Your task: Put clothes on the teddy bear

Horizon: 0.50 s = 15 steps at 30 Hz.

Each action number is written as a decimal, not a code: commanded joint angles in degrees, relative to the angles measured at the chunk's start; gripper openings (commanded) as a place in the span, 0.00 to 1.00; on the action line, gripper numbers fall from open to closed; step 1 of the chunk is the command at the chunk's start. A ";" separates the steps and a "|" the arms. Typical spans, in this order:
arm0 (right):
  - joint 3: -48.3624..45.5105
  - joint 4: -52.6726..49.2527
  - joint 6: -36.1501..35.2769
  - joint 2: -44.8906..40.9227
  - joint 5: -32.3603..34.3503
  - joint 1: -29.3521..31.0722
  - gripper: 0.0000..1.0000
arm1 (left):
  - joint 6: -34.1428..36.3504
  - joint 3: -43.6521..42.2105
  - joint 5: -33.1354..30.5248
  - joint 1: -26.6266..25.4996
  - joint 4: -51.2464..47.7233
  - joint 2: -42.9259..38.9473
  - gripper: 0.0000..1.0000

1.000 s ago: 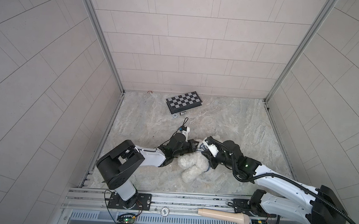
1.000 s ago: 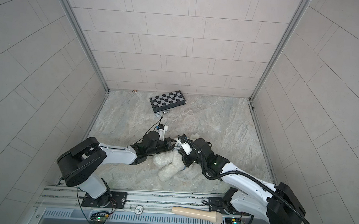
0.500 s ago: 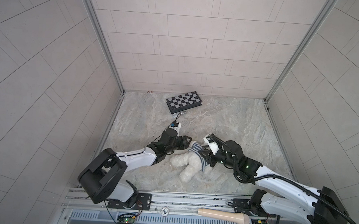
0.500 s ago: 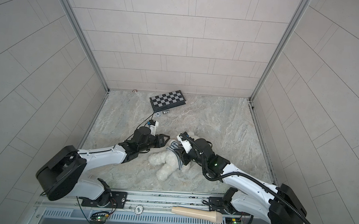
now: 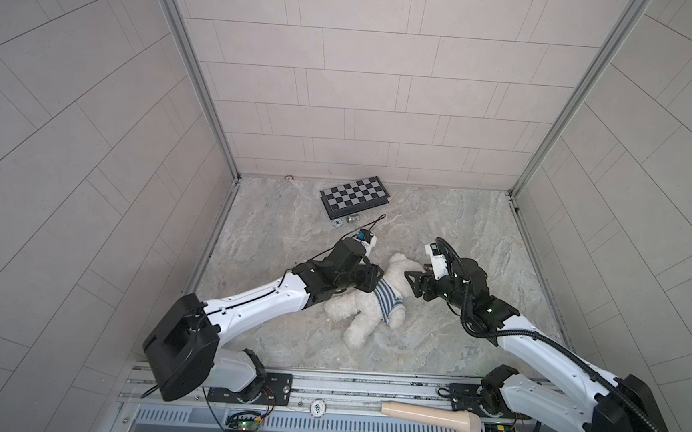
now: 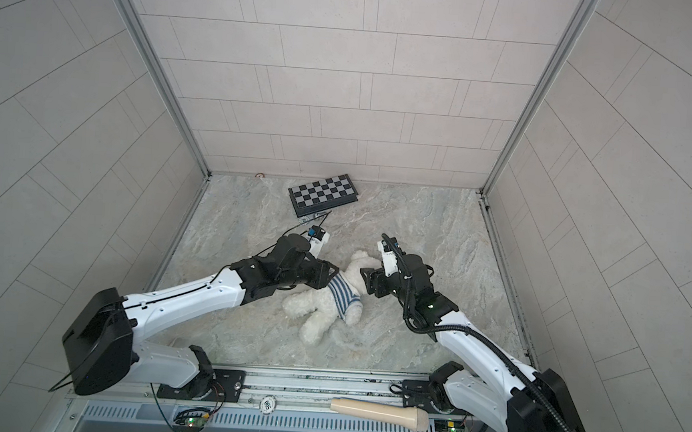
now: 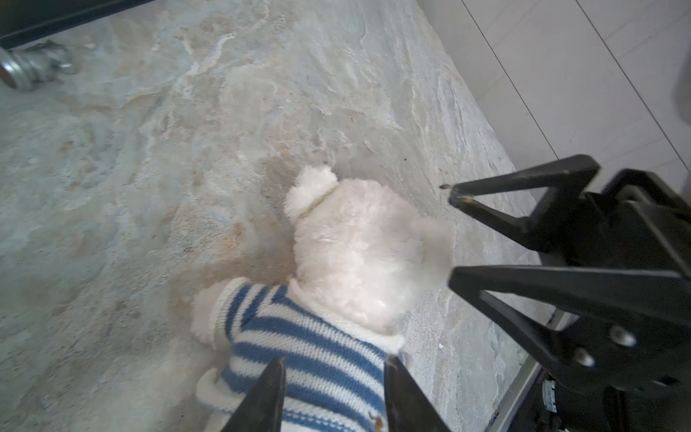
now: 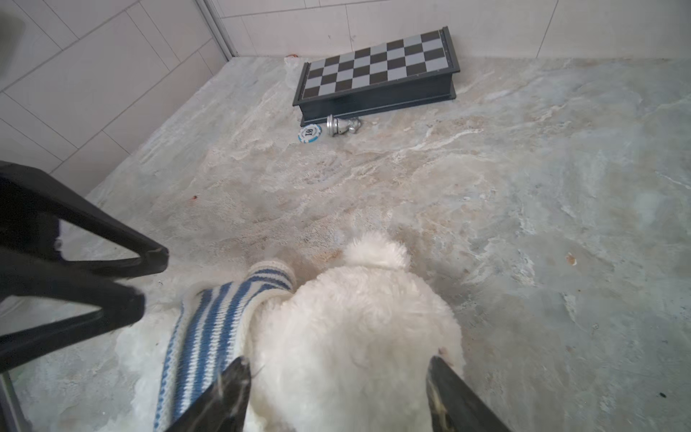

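Dressed, nothing gripped: snag risk now!
Teddy bear (image 5: 364,320) lies on the table (image 5: 461,216), striped shirt (image 5: 386,303) on; left tool (image 5: 377,284) part-open at its shoulder, right tool (image 5: 410,286) wide beside its head. A fingertip could snag knit, dragging it.

We see a fluffy white bear (image 5: 354,309) in a shirt (image 5: 386,301) of blue and white stripes with cream edging. The tabletop (image 5: 460,225) is marbled in grey, beige and pale blue-green. The chessboard (image 5: 354,192) has black and silver-grey checks in a black frame. We also see a silver chess piece (image 8: 342,125) and a blue-and-white chip (image 8: 309,133). The left hand (image 7: 334,361) and right hand (image 8: 338,361) are black.
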 commanded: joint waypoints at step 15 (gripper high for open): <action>1.73 5.96 -0.47 13.46 -2.35 -2.00 0.81 | 6.27 2.14 -8.03 -7.06 -13.46 5.32 0.32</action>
